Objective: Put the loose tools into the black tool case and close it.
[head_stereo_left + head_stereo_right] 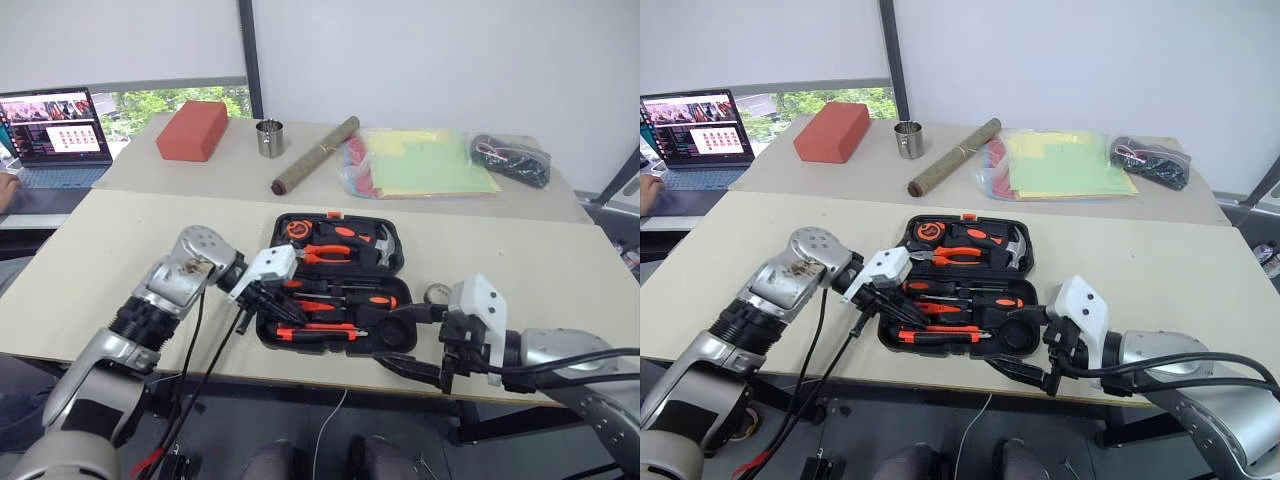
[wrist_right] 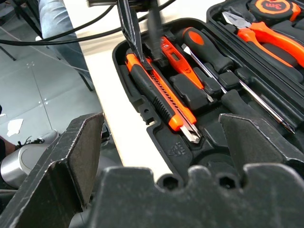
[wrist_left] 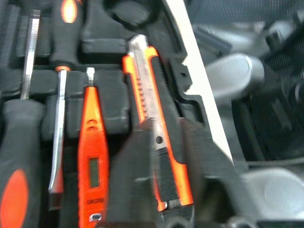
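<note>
Nearest in the left eye view, the right gripper (image 1: 400, 340) hangs at the worktop's (image 1: 110, 270) front edge, its two black fingers spread wide and holding nothing, one over the front right corner of the black tool case (image 1: 398, 262), the other just off the edge. That case, rounded moulded plastic, lies open near the front of the pale worktop. The left gripper (image 1: 258, 303) reaches in from the left side, over the case's near left part, where orange-and-black handles lie in rows. In the far half sit pliers (image 1: 330, 254), a hammer (image 1: 380, 243) and a round tape measure (image 1: 293, 229).

Seen from the left wrist, the left fingers (image 3: 133, 185) stand narrow, closed to either side of the utility knife (image 3: 152, 118), which lies in the slot nearest the case wall, its ribbed orange-and-black body running between them; whether they pinch it I cannot tell. Beside it lies a slim orange tester (image 3: 91, 156) with a small window, then the steel shaft of a screwdriver (image 3: 58, 137).

From the right wrist, wide rough-faced right fingers (image 2: 78, 156) frame the knife in its slot, metal tip toward the camera, the left gripper's thin tips at its far end.
</note>
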### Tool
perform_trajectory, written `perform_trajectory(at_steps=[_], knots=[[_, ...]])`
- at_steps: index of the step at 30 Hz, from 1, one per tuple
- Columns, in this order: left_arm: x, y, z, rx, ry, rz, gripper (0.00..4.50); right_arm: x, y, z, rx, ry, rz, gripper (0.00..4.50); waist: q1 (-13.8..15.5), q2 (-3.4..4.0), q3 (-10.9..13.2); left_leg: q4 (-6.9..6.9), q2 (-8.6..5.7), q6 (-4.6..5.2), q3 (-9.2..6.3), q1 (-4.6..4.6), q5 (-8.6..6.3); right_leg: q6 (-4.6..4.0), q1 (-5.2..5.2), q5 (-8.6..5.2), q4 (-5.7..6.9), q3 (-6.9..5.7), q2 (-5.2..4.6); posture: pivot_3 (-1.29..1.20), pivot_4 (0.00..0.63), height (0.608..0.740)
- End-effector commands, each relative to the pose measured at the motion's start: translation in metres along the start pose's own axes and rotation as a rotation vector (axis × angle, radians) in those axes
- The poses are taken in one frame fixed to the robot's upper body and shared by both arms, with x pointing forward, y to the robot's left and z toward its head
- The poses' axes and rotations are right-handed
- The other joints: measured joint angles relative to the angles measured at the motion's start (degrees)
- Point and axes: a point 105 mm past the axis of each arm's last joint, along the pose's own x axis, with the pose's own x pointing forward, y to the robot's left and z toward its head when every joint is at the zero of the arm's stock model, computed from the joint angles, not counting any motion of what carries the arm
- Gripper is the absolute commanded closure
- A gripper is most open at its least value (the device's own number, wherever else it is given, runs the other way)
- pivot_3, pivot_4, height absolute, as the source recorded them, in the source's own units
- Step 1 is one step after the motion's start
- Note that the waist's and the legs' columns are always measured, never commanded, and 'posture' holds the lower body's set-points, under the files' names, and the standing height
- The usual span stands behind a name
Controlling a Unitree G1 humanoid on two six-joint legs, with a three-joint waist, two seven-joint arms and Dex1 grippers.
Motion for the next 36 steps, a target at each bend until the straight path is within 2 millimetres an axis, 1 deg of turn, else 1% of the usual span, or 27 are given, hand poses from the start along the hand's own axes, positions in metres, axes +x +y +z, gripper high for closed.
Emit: perform_trajectory(at_steps=[1,5,7,8,10,11,13,14,16,17,18,19,20,21,22,25,26,27,28,30,32,34,35,36], knots=[[0.004,-0.003,-0.010,0.045,0.077,-0.019,4.45,-0.002,0.000,0.008,-0.030,-0.034,-0.006,0.00,0.02,0.00,0.00,0.00,0.00,0.00,0.00,0.00,0.00,0.00,0.00,0.00,0.00,0.00,0.00,0.00,0.150,0.737],[0.014,0.002,-0.037,0.119,0.228,0.003,4.45,-0.001,-0.001,0.008,-0.021,-0.038,-0.014,0.00,0.07,0.00,-0.05,0.00,-0.01,0.00,0.01,0.08,0.00,0.00,0.09,0.00,-0.01,0.01,-0.01,0.00,0.150,0.737],[0.017,0.011,-0.038,0.120,0.234,0.052,4.45,-0.001,-0.001,0.008,-0.019,-0.039,-0.018,0.00,0.19,0.05,-0.24,0.00,0.01,0.00,0.00,0.12,0.00,0.00,0.13,0.00,-0.02,0.00,-0.01,0.00,0.150,0.737],[0.017,0.014,-0.036,0.112,0.219,0.065,4.45,-0.001,-0.001,0.008,-0.018,-0.040,-0.019,0.00,0.48,0.09,-0.26,-0.01,0.00,0.00,0.00,0.24,0.00,0.00,0.27,0.00,-0.03,0.00,-0.03,0.00,0.150,0.737],[0.015,0.016,-0.030,0.109,0.188,0.074,4.45,-0.002,0.000,0.008,-0.017,-0.041,-0.021,0.00,0.68,0.08,-0.27,-0.04,0.04,0.10,-0.02,0.74,-0.08,0.35,0.84,-0.22,-0.12,-0.03,-0.06,0.00,0.150,0.737],[0.012,0.016,-0.023,0.101,0.150,0.080,4.45,-0.003,0.000,0.007,-0.017,-0.040,-0.025,0.00,0.69,0.07,-0.28,-0.10,0.08,0.21,-0.03,0.84,-0.22,0.41,0.91,-0.25,-0.15,-0.03,-0.08,0.00,0.150,0.737],[0.005,0.015,-0.009,0.088,0.063,0.086,4.45,-0.007,-0.003,0.006,-0.018,-0.030,-0.046,0.00,0.68,0.07,-0.28,-0.10,0.06,-0.06,-0.03,0.82,-0.44,0.50,0.88,-0.20,-0.16,-0.01,-0.13,0.00,0.150,0.737],[0.003,0.015,-0.004,0.083,0.035,0.087,4.45,-0.008,-0.004,0.005,-0.017,-0.025,-0.055,0.00,0.68,0.07,-0.28,-0.08,0.06,-0.04,-0.03,0.80,-0.43,0.51,0.87,-0.19,-0.15,-0.01,-0.13,0.00,0.150,0.737],[-0.013,0.010,0.017,0.044,-0.108,0.081,3.95,-0.020,-0.016,-0.003,-0.001,0.017,-0.113,0.00,0.68,0.06,-0.27,-0.06,0.05,0.32,-0.03,0.65,-0.23,0.49,0.74,-0.18,-0.14,-0.02,-0.12,0.00,0.150,0.737],[-0.023,0.008,0.028,0.034,-0.179,0.084,3.83,-0.028,-0.025,-0.010,0.010,0.052,-0.156,0.00,0.68,0.06,-0.27,-0.05,0.05,0.32,-0.03,0.56,-0.22,0.48,0.66,-0.18,-0.12,-0.03,-0.12,0.00,0.150,0.737],[-0.030,0.005,0.035,0.029,-0.231,0.089,3.49,-0.035,-0.034,-0.016,0.014,0.087,-0.195,0.00,0.67,0.06,-0.27,-0.03,0.04,0.31,-0.03,0.51,-0.21,0.39,0.63,-0.13,-0.13,-0.03,-0.11,0.00,0.150,0.737],[-0.035,0.005,0.042,0.040,-0.273,0.110,3.12,-0.041,-0.044,-0.023,0.011,0.124,-0.236,0.00,0.68,0.05,-0.27,0.00,0.03,0.32,-0.03,0.50,-0.21,0.18,0.63,-0.01,-0.13,-0.04,-0.11,0.00,0.150,0.737],[-0.038,0.004,0.046,0.048,-0.302,0.128,2.72,-0.046,-0.052,-0.028,0.010,0.150,-0.267,0.00,0.66,0.06,-0.27,0.01,0.02,0.33,-0.03,0.50,-0.22,0.16,0.67,0.00,-0.16,-0.04,-0.11,0.00,0.150,0.737],[-0.039,0.004,0.049,0.052,-0.319,0.139,2.35,-0.048,-0.057,-0.031,0.008,0.164,-0.282,0.00,0.64,0.06,-0.27,0.00,-0.01,0.35,-0.02,0.52,-0.23,0.18,0.70,-0.01,-0.22,-0.03,-0.11,0.00,0.150,0.737],[-0.040,0.002,0.052,0.057,-0.334,0.142,2.08,-0.051,-0.069,-0.035,0.007,0.177,-0.318,0.00,0.67,0.06,-0.27,0.00,-0.03,0.37,-0.02,0.52,-0.25,0.20,0.73,-0.02,-0.25,-0.03,-0.12,0.00,0.150,0.737],[-0.037,-0.007,0.057,0.053,-0.359,0.099,0.94,-0.052,-0.101,-0.044,0.005,0.200,-0.403,0.00,0.52,0.07,-0.26,-0.03,-0.08,0.39,-0.01,0.59,-0.26,0.33,0.82,-0.09,-0.31,-0.02,-0.12,0.00,0.150,0.737],[-0.036,-0.008,0.060,0.047,-0.372,0.088,0.64,-0.049,-0.107,-0.047,0.000,0.210,-0.409,0.00,0.35,0.07,-0.25,-0.02,-0.08,0.38,0.00,0.59,-0.26,0.44,0.81,-0.16,-0.31,-0.01,-0.12,0.00,0.150,0.737],[-0.036,-0.008,0.062,0.046,-0.382,0.086,0.23,-0.047,-0.111,-0.049,-0.005,0.219,-0.405,0.00,0.17,0.07,-0.25,-0.02,-0.08,0.37,0.01,0.61,-0.25,0.62,0.81,-0.27,-0.31,-0.01,-0.12,0.00,0.150,0.737],[-0.036,-0.008,0.065,0.052,-0.390,0.090,0.11,-0.042,-0.112,-0.053,-0.009,0.232,-0.388,0.00,0.04,0.06,-0.25,-0.02,-0.06,0.37,0.01,0.61,-0.25,0.64,0.81,-0.29,-0.29,-0.01,-0.11,0.00,0.150,0.737],[-0.035,-0.007,0.068,0.062,-0.388,0.097,0.11,-0.033,-0.115,-0.061,-0.013,0.259,-0.362,0.00,-0.10,0.07,-0.25,-0.04,-0.04,0.31,-0.01,0.63,-0.22,0.61,0.81,-0.32,-0.25,-0.03,-0.11,0.00,0.150,0.737],[-0.034,-0.007,0.069,0.070,-0.383,0.111,0.11,-0.028,-0.124,-0.073,0.013,0.298,-0.391,0.00,-0.39,0.07,-0.25,-0.07,-0.04,0.30,0.00,0.65,-0.22,0.59,0.80,-0.33,-0.22,-0.02,-0.10,0.00,0.150,0.737],[-0.033,-0.007,0.069,0.073,-0.379,0.118,0.00,-0.021,-0.127,-0.081,0.033,0.306,-0.392,0.54,-0.62,0.08,-0.24,-0.08,-0.06,0.30,0.00,0.65,-0.21,0.55,0.81,-0.31,-0.21,-0.02,-0.11,0.00,0.150,0.737],[-0.033,-0.008,0.069,0.073,-0.376,0.120,0.00,-0.018,-0.126,-0.083,0.040,0.298,-0.380,0.67,-0.62,0.09,-0.24,-0.07,-0.07,0.30,0.00,0.63,-0.21,0.39,0.80,-0.21,-0.21,-0.02,-0.12,0.00,0.150,0.737],[-0.034,-0.008,0.069,0.072,-0.375,0.123,0.00,-0.015,-0.124,-0.084,0.040,0.295,-0.364,1.01,-0.61,0.09,-0.24,-0.08,-0.07,0.30,0.00,0.64,-0.21,0.23,0.81,-0.11,-0.22,-0.02,-0.12,0.00,0.150,0.737]])
